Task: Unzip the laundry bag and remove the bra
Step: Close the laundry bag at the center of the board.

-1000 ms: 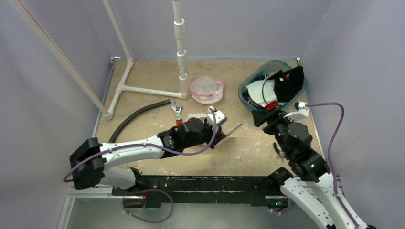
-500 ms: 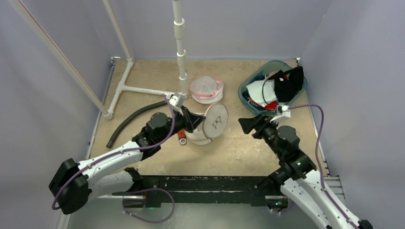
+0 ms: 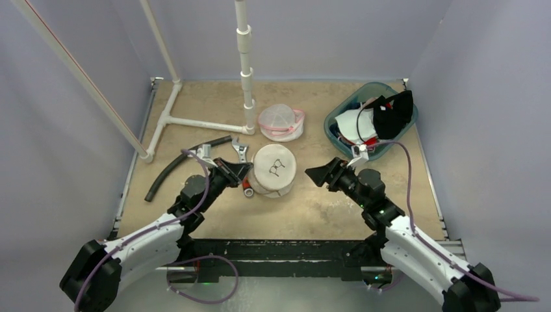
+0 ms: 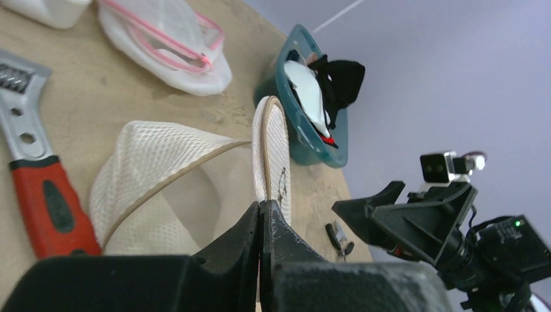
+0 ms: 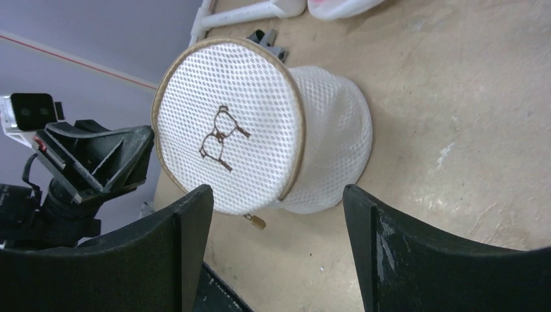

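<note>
The laundry bag is a white mesh drum with a tan rim and a small dark emblem on its round lid. It lies on the table between my arms. My left gripper is shut on the rim of the lid, and the mesh edge runs into its tips. My right gripper is open just right of the bag and not touching it. In the right wrist view the lid faces the open fingers, and a brass zipper pull hangs at the lid's lower edge. The bra is hidden.
A red-handled wrench lies just left of the bag, beside a black hose. A pink-trimmed mesh bag sits behind, by the white pipe stand. A teal basket of clothes stands at the back right.
My left arm has pulled back to the left and turned the bag's lid, which is now facing up. My right gripper has moved left toward the bag, still open.
</note>
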Robot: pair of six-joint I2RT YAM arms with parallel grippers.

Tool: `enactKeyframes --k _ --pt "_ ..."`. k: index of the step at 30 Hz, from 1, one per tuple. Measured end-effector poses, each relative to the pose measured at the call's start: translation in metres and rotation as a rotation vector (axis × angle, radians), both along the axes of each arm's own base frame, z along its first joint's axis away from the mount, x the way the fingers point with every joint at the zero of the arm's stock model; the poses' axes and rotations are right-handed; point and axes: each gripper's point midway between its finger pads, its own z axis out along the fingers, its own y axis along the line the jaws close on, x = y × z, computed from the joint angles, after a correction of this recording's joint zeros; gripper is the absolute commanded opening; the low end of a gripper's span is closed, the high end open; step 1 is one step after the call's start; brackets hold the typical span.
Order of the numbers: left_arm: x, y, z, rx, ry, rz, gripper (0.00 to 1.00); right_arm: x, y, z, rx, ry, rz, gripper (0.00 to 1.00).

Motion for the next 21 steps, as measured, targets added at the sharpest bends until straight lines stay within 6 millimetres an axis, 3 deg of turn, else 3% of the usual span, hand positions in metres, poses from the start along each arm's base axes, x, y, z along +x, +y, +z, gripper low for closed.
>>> enactKeyframes --k 5,14,21 --pt "0.003 0.026 -0.022 -0.078 0.066 0.118 0.00 0.000 0.015 -0.021 0.052 0.071 0.049 0.73" --pt "0.007 0.043 -0.027 -0.153 0.088 0.216 0.00 -0.007 0.050 -0.053 0.136 0.207 0.150 0.73" --pt "0.007 0.047 -0.030 -0.153 0.096 0.235 0.00 -0.007 0.080 -0.056 0.167 0.247 0.207 0.69"
